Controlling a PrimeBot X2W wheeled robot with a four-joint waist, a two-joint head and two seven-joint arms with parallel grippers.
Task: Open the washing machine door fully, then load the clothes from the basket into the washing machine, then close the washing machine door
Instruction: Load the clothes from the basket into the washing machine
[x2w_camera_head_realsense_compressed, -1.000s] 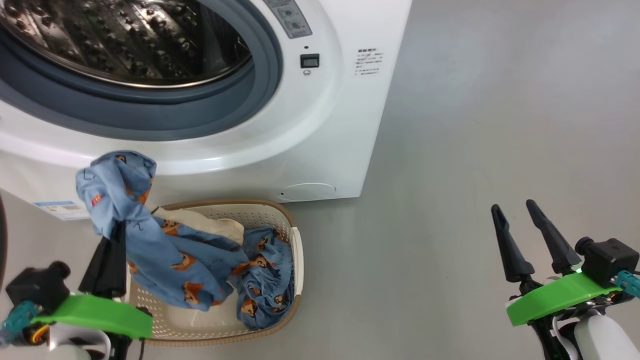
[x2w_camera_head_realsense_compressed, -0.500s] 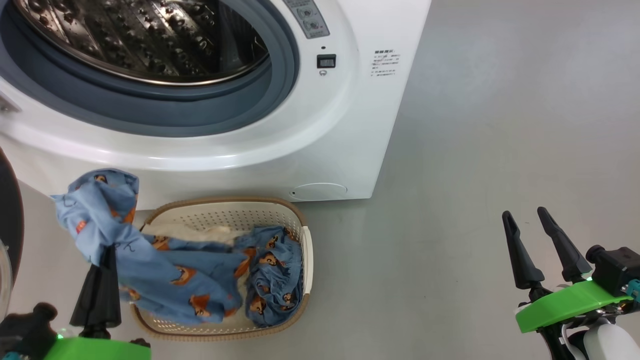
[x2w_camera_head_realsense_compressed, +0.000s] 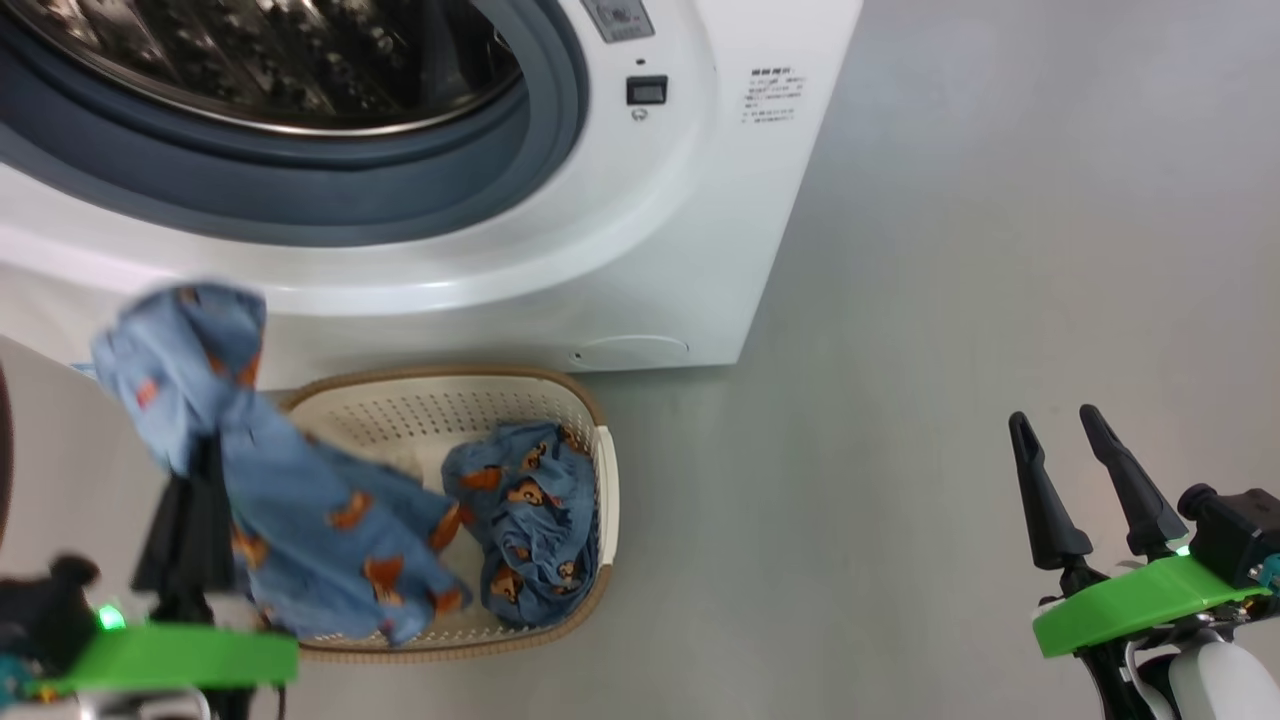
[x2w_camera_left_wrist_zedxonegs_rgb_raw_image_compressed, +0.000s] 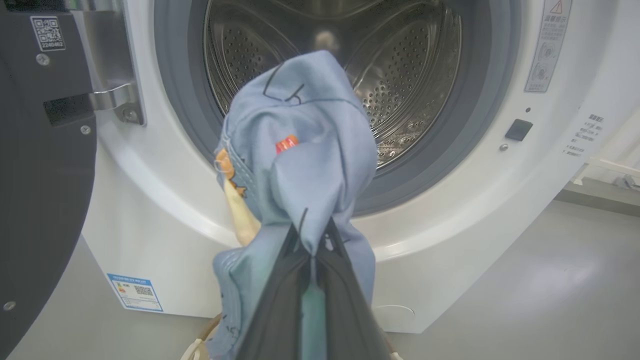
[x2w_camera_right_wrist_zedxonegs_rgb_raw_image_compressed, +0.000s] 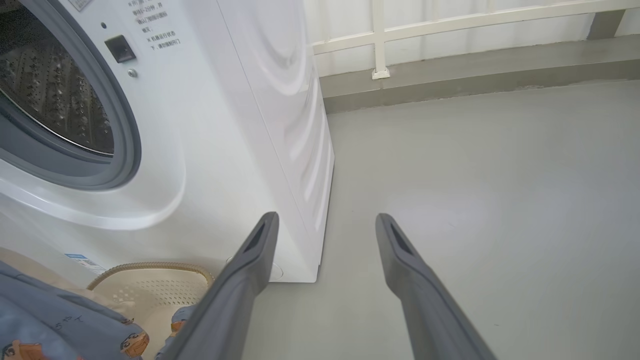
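The left gripper (x2w_camera_left_wrist_zedxonegs_rgb_raw_image_compressed: 311, 239) pinches a blue bear-print garment (x2w_camera_head_realsense_compressed: 310, 520), which hangs lengthwise down over the basket (x2w_camera_head_realsense_compressed: 440, 395); the right gripper (x2w_camera_head_realsense_compressed: 1056, 424) is spread wide.

Bright even light, motion-blurred clothes (x2w_camera_head_realsense_compressed: 185, 360), soft glare on floor (x2w_camera_left_wrist_zedxonegs_rgb_raw_image_compressed: 550, 287)

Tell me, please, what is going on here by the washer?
The robot's left tool is shut on a light blue bear-print garment, held up over the cream perforated plastic basket before the white front-loading washing machine. The round black-rimmed door stands open, and no clothes show in the steel drum. A second blue bear-print garment lies in the basket. The right tool hangs open above the grey floor, holding nothing.
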